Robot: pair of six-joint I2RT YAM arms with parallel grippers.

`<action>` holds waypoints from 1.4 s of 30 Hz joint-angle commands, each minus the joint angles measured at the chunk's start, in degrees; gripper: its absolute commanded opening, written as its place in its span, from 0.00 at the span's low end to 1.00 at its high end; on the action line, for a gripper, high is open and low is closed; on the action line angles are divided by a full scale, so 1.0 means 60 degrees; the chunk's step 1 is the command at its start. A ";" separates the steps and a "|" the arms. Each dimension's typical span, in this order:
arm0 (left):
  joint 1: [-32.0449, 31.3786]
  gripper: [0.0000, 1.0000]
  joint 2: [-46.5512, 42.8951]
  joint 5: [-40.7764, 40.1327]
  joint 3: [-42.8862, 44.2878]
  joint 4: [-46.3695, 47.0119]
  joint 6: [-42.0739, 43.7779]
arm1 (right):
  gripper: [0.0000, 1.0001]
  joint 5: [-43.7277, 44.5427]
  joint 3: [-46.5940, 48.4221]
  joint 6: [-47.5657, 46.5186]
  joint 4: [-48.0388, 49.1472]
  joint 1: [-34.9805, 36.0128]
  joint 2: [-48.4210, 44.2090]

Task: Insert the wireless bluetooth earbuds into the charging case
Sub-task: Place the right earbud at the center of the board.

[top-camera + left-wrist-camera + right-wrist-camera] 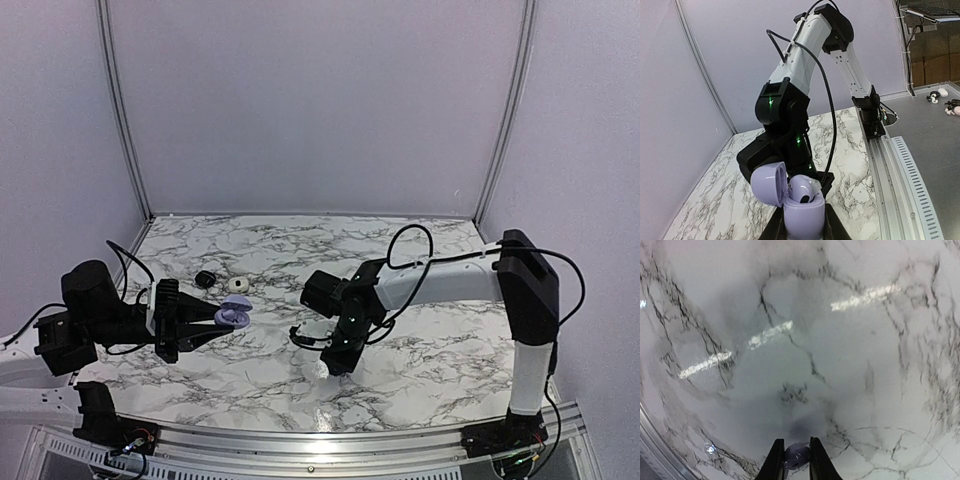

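My left gripper (802,227) is shut on a pale lilac charging case (801,212), held upright with its lid open to the left. One lilac earbud (804,190) sits in the case. The case also shows in the top view (234,316) at the left gripper (212,322). My right gripper (794,456) is shut on a second lilac earbud (796,455), pinched between its two fingertips just above the marble table. In the top view the right gripper (335,366) points down at the table's middle. A black charging case and a white charging case lie on the table.
The marble table (420,360) is walled by pale panels at back and sides. A metal rail (330,440) runs along the near edge. The right arm's black cable (410,240) loops above its forearm. The right arm fills the left wrist view behind the case.
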 commanded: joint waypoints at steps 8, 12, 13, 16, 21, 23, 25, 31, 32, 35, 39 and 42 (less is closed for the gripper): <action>-0.0023 0.00 0.0129 0.0005 0.0041 0.0379 -0.0027 | 0.02 -0.0123 -0.1483 0.1362 -0.0579 0.0562 -0.1450; -0.0025 0.00 0.0149 0.0046 0.0051 0.0379 -0.0049 | 0.03 -0.0048 -0.1822 0.1585 -0.0901 0.0777 -0.1521; -0.0025 0.00 0.0142 0.0041 0.0036 0.0392 -0.0059 | 0.03 0.0024 -0.1910 0.1618 -0.0922 0.0769 -0.1545; -0.0025 0.00 0.0095 0.0026 -0.0010 0.0393 -0.0043 | 0.06 0.0239 -0.2051 0.1544 -0.0930 0.0762 -0.1502; -0.0025 0.00 0.0115 0.0016 -0.0007 0.0408 -0.0014 | 0.12 0.0197 -0.2057 0.1393 -0.1029 0.0764 -0.1207; -0.0025 0.00 0.0088 0.0010 -0.0011 0.0408 -0.0013 | 0.18 0.0189 -0.1964 0.1344 -0.1293 0.0773 -0.1075; -0.0025 0.00 0.0059 0.0019 -0.0044 0.0415 -0.0013 | 0.24 0.0138 -0.1826 0.1313 -0.1450 0.0791 -0.1011; -0.0025 0.00 -0.0005 0.0010 -0.0084 0.0408 0.0038 | 0.33 0.0015 -0.1335 0.1294 -0.1861 0.0831 -0.0697; -0.0025 0.00 -0.0002 0.0010 -0.0077 0.0412 0.0059 | 0.33 0.0005 -0.1260 0.1276 -0.1956 0.0852 -0.0634; -0.0025 0.00 -0.0044 0.0010 -0.0099 0.0408 0.0109 | 0.33 0.0084 -0.1060 0.1299 -0.2249 0.0958 -0.0465; -0.0025 0.00 0.0005 0.0038 -0.0128 0.0408 0.0147 | 0.31 0.0228 -0.0816 0.1403 -0.2586 0.1078 -0.0355; -0.0025 0.00 0.0007 0.0053 -0.0121 0.0408 0.0178 | 0.31 0.0317 -0.0612 0.1500 -0.2843 0.1183 -0.0274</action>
